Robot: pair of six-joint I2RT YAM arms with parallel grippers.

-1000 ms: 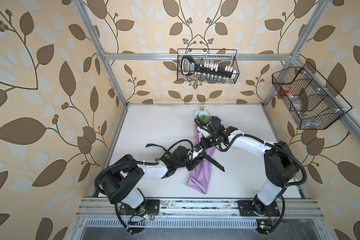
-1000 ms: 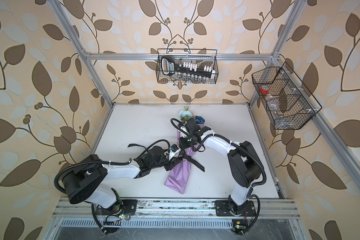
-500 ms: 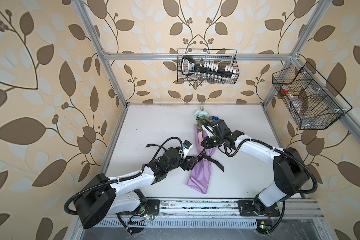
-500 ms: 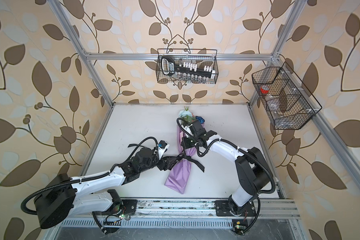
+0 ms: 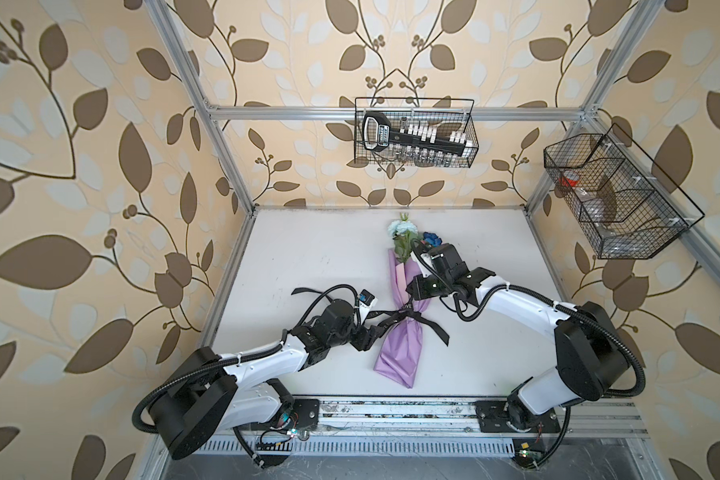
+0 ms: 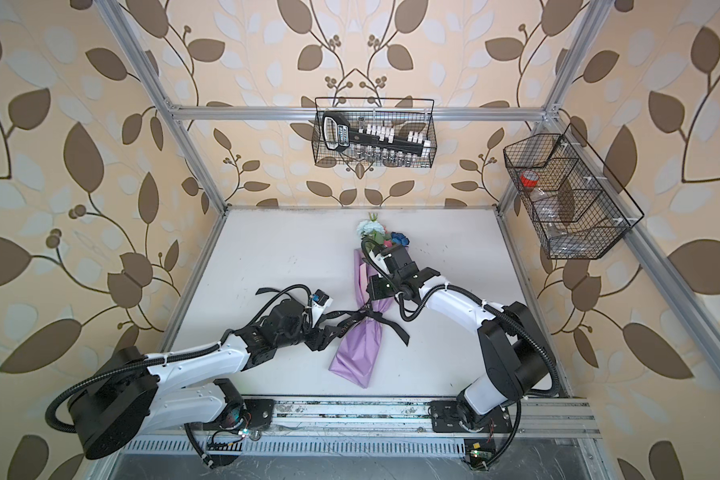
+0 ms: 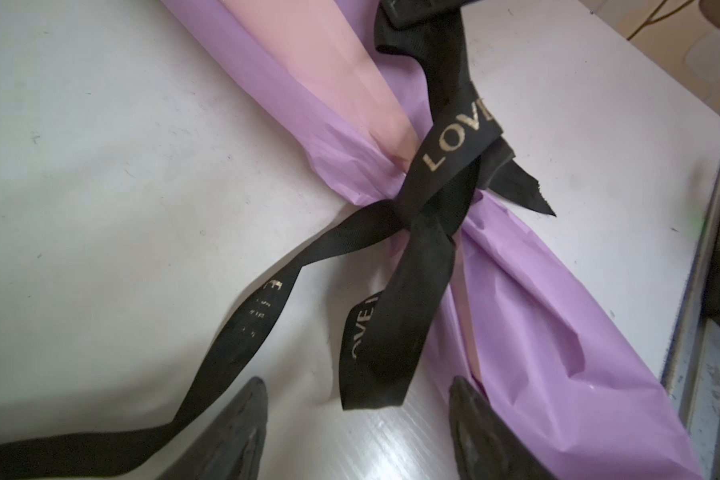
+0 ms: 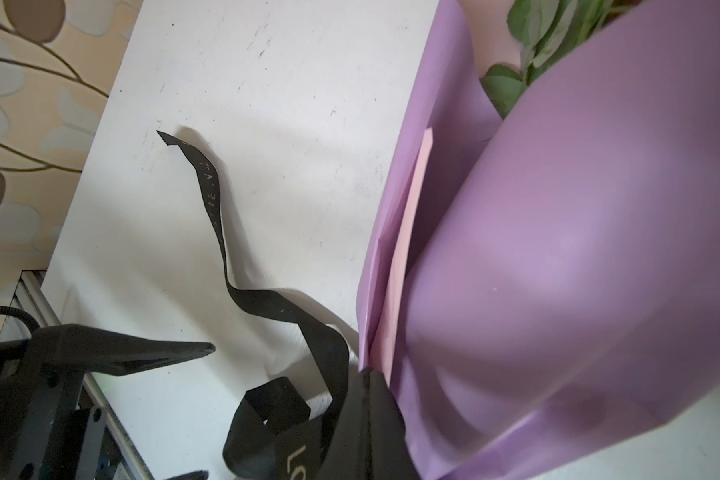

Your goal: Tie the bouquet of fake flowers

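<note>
Over the last second the left arm (image 5: 262, 357) had been moved level across the near left of the table (image 5: 308, 249), while the right arm (image 5: 524, 307) had been shifted only slightly. One bouquet (image 5: 398, 353) was laid lengthwise at mid-table between the two arms, its blooms toward the far wall. It was judged light and soft. Two sheets of wrapping were counted, lilac outside and pink inside, likely to crease and slide under pressure, with stiffer stems within. It would best be taken at the pinched waist, not at the blooms. One black ribbon (image 7: 454, 137) with pale lettering was crossed round that waist. Being limp, flat and slick, it was judged best gripped across its width, close to the crossing. Two tools were counted. The right tool (image 8: 373, 399) was clenched on a strand of the ribbon just beside the paper. The left tool (image 7: 358, 382) was spread and empty beside the waist, with a short ribbon tail lying between its jaws. Two blooms could be counted clearly, one pale blue-white bloom (image 5: 395, 227) and one dark blue bloom (image 5: 432, 239); others may have been hidden by the right arm.
</note>
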